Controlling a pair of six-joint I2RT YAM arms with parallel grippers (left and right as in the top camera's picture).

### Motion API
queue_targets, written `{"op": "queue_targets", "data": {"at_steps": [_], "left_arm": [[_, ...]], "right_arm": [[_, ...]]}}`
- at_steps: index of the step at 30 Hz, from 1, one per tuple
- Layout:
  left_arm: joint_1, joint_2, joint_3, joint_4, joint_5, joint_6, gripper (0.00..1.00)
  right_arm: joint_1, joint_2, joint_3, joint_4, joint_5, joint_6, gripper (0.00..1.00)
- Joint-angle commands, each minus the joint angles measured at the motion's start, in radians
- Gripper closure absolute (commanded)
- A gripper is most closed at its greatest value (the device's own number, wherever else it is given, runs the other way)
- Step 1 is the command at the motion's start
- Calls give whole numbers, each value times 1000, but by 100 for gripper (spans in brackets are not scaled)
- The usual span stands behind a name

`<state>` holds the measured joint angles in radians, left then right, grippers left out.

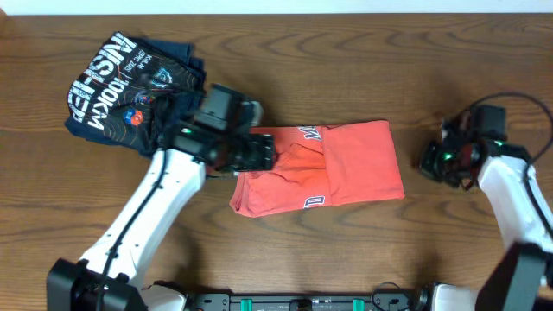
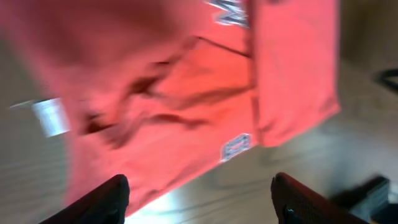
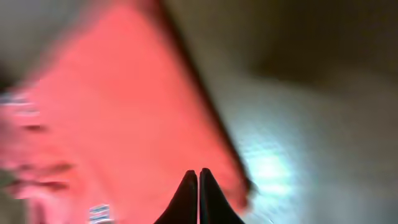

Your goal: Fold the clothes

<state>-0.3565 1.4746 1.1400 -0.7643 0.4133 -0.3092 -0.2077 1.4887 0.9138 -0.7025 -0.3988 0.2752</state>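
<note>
The T-shirt [image 1: 346, 164] lies long axis 9 to 3 o'clock. The left hand [image 1: 262, 155], open and empty, is at its 9 o'clock end; the right hand [image 1: 439, 161], shut and empty, stands apart.

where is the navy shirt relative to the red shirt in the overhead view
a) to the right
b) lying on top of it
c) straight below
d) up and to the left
d: the navy shirt sits toward the picture's top-left corner, while the red shirt lies mid-table, lower and further right.
</note>
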Motion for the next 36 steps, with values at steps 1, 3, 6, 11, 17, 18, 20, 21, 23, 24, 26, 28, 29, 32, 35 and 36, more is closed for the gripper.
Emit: {"op": "queue_targets", "data": {"at_steps": [1, 3, 6, 11, 17, 18, 20, 21, 23, 24, 26, 28, 29, 32, 35, 36], "left_arm": [[53, 22, -19, -24, -52, 28, 25], [76, 37, -44, -11, -13, 43, 24], [106, 70, -99, 33, 43, 50, 19], [155, 142, -161, 77, 66, 50, 10], [184, 244, -225, 171, 185, 73, 7], [184, 262, -230, 175, 185, 81, 7], [184, 299, -237, 187, 186, 100, 6], [184, 319, -237, 196, 186, 114, 7], [184, 351, -237, 221, 186, 128, 6], [184, 368, -237, 238, 186, 130, 7], [182, 400, -237, 272, 198, 133, 6], [178, 429, -237, 299, 240, 145, 7], [175, 446, -237, 312, 258, 145, 8], [167, 480, -237, 327, 272, 144, 15], [167, 482, -237, 335, 276, 145, 22], [167, 482, -237, 337, 277, 145, 26]], "right_arm": [[23, -66, 26, 34, -147, -122, 96], [46, -68, 26, 36, -141, -128, 96], [103, -41, 20, 37, -140, -170, 95], [207, 73, 19, 42, -80, -151, 95], [248, 229, 19, 73, 28, -69, 99], [248, 243, 19, 79, 29, -69, 99], [248, 258, 19, 87, 29, -70, 99], [248, 260, 19, 90, 29, -70, 99], [248, 260, 19, 94, 29, -70, 99], [248, 260, 19, 94, 29, -70, 99], [248, 260, 19, 94, 29, -70, 99], [248, 260, 19, 94, 29, -70, 99], [248, 260, 19, 94, 29, -70, 99], [248, 260, 19, 93, 29, -70, 99], [248, 260, 19, 94, 29, -70, 99], [248, 260, 19, 94, 29, -70, 99]]}}
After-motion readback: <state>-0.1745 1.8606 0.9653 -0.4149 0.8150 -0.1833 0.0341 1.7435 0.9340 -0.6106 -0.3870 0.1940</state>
